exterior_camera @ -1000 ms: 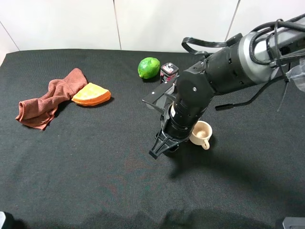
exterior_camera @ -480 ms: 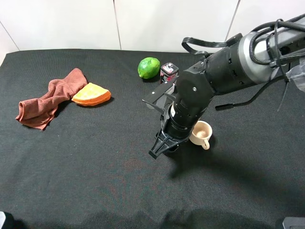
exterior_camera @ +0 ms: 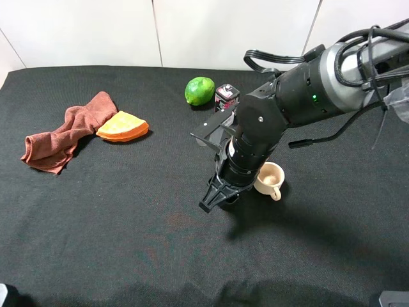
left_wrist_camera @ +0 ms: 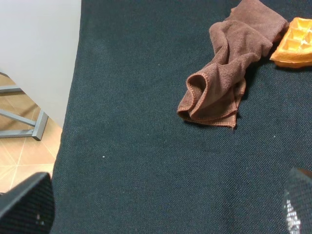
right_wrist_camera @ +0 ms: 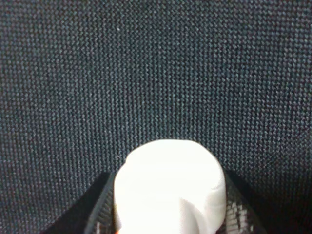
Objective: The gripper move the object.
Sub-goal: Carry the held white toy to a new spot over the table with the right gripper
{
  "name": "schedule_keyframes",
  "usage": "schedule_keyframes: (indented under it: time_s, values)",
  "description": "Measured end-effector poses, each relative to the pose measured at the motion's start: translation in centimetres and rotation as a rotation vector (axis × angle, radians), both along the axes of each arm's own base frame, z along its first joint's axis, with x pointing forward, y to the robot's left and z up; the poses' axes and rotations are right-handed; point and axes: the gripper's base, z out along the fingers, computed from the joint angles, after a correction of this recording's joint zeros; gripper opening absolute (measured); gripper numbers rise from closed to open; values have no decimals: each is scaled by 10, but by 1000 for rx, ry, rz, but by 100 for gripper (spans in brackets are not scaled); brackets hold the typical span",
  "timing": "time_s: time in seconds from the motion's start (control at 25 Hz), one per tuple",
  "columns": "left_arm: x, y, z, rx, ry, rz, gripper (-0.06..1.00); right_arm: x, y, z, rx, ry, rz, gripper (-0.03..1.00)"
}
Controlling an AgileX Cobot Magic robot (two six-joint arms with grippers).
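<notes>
Right gripper [exterior_camera: 215, 196] clamped on the object [right_wrist_camera: 168, 187], low over the middle of the table [exterior_camera: 128, 243], just beside the mug [exterior_camera: 270, 179]. Left gripper [left_wrist_camera: 161, 212] spread wide above the table's left edge, near the cloth [left_wrist_camera: 224, 83].

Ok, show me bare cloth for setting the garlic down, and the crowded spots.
Widest bare cloth: front left, bordered by towel, waffle and the end effector gripping the garlic. Also free: the strip between waffle and lime. Crowded: lime, can, arm and mug, right of centre.
</notes>
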Motion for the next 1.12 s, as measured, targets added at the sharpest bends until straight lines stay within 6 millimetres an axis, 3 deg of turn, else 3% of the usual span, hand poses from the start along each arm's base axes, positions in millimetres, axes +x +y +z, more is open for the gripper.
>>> schedule_keyframes:
  time_s: [0.72,1.12]
  values:
    - [0,0,0,0,0,0,99,0,0,0,0,0,0,34]
    - [0,0,0,0,0,0,99,0,0,0,0,0,0,49]
